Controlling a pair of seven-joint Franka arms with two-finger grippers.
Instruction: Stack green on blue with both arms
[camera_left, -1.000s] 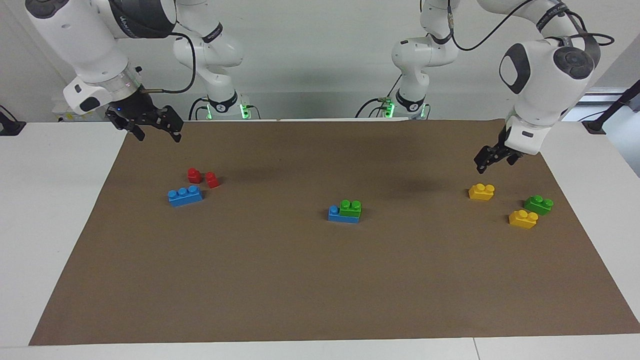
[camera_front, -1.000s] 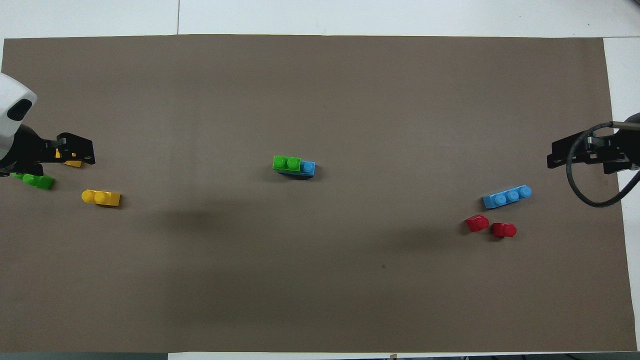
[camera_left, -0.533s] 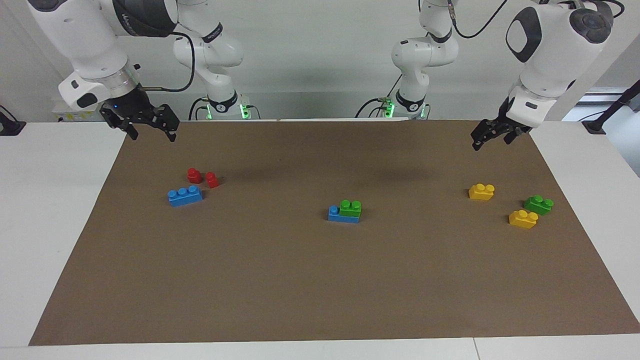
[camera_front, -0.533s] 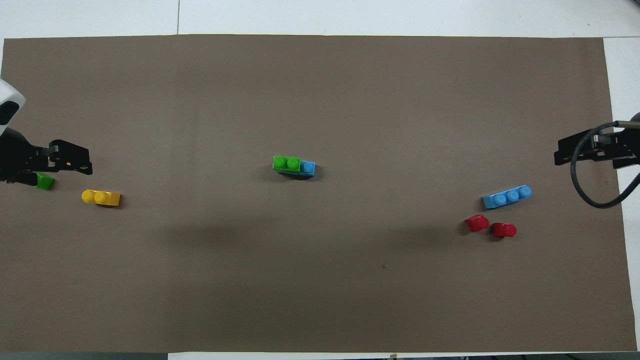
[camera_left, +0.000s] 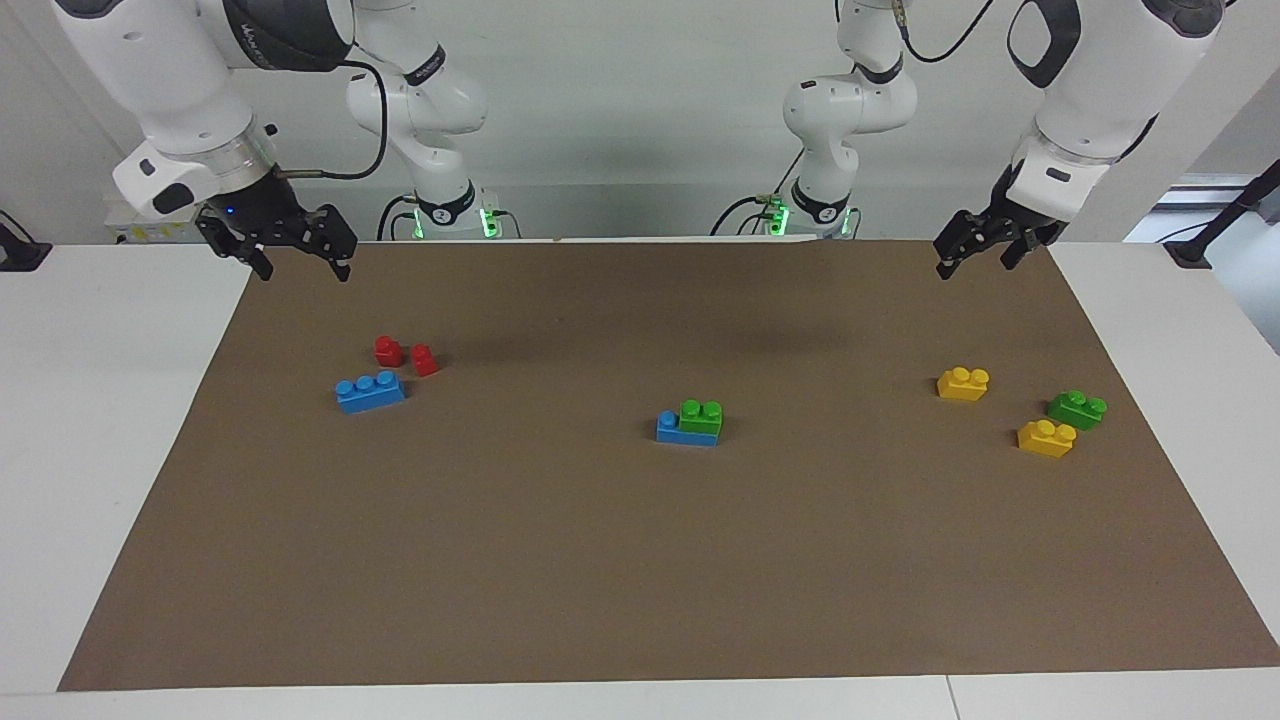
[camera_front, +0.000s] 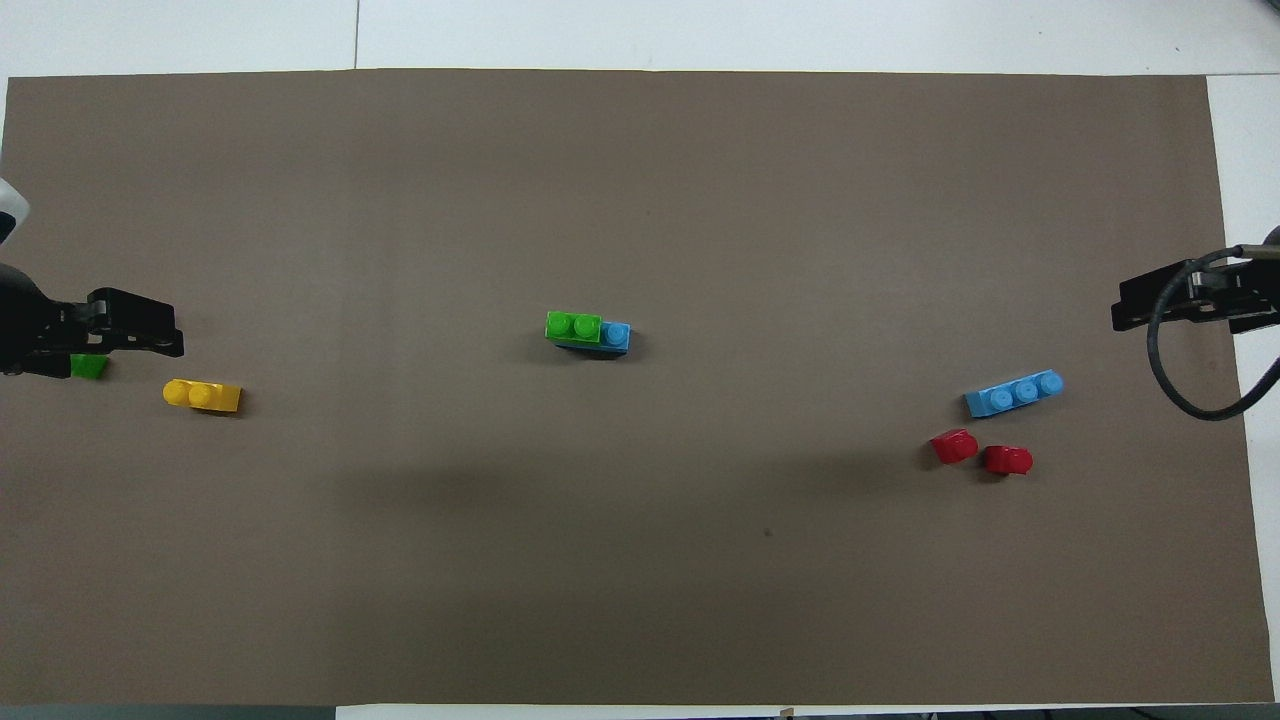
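A green brick (camera_left: 701, 415) sits on one end of a blue brick (camera_left: 676, 431) at the middle of the brown mat; the pair also shows in the overhead view, green (camera_front: 573, 327) on blue (camera_front: 617, 335). A second blue brick (camera_left: 370, 391) lies toward the right arm's end. A second green brick (camera_left: 1077, 409) lies toward the left arm's end, partly covered in the overhead view (camera_front: 90, 366). My left gripper (camera_left: 973, 262) is open, empty and raised over the mat's left end. My right gripper (camera_left: 300, 268) is open, empty and raised over the mat's right end.
Two red bricks (camera_left: 389, 350) (camera_left: 425, 359) lie beside the second blue brick, nearer to the robots. Two yellow bricks (camera_left: 963, 383) (camera_left: 1046, 438) lie by the second green brick. The brown mat (camera_left: 640, 580) covers the white table.
My left gripper has risen and drawn back toward the robots, away from the yellow brick. My right gripper has drawn back a little. No brick has moved.
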